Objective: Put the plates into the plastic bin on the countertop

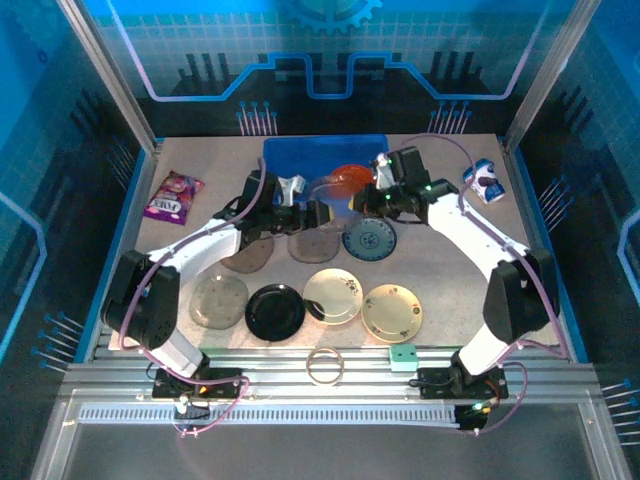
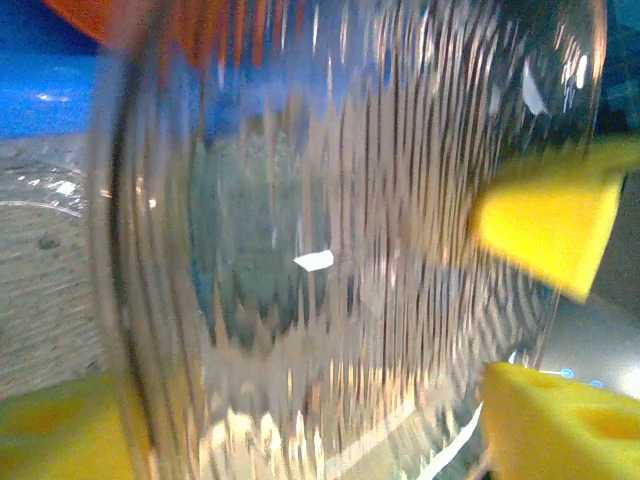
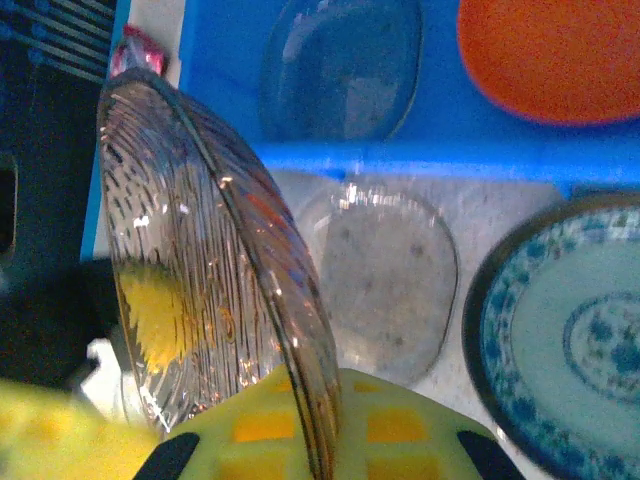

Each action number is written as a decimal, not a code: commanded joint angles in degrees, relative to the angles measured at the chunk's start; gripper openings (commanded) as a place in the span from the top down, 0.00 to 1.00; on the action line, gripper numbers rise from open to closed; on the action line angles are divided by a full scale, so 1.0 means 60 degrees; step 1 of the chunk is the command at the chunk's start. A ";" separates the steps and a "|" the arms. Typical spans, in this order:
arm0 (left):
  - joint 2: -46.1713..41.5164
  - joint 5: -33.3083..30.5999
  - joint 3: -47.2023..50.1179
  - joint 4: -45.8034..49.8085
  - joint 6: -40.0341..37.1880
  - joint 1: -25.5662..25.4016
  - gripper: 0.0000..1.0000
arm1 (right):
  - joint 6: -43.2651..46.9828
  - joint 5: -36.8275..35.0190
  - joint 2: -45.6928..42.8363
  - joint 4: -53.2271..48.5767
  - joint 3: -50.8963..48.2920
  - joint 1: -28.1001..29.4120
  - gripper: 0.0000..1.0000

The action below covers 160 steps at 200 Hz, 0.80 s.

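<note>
Left gripper [image 2: 300, 430]: jaws spread wide, close against the plate's face, just before the bright blue plastic bin [image 1: 300, 150].
Plate: clear ribbed glass plate [image 3: 200, 250], standing on edge at the bin's near wall.
Right gripper [image 3: 310, 420]: clenched on that plate's rim.
Right wrist view: a smooth clear plate [image 3: 340, 70] lies in the bin beside the orange plate [image 3: 555, 55]; from overhead it is faint.

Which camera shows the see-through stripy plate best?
The right wrist camera. There the clear ribbed plate stands on edge, rim and ridges sharp. The left wrist view has the plate huge and blurry. The top camera shows the plate as a small glassy shape by the blue bin.
</note>
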<state>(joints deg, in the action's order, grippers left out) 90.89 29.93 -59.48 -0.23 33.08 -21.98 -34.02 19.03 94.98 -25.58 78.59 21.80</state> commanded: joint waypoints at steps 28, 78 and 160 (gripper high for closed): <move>-0.1431 -0.1039 0.0493 0.0636 -0.0711 0.0825 0.01 | -0.0195 -0.0573 0.2349 -0.0561 0.3339 0.0058 1.00; -0.2180 -0.0235 0.1605 -0.0577 0.0009 0.1856 0.01 | -0.0723 -0.0520 0.5380 -0.1079 0.7165 0.0100 1.00; -0.2840 -0.0220 0.2225 -0.0491 0.0126 0.2457 0.01 | -0.1436 -0.0629 0.8530 -0.2125 1.0662 0.0402 1.00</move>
<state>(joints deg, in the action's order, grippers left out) 75.85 27.09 -47.07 -2.17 33.15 -8.45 -40.36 15.57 143.63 -35.35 139.48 22.70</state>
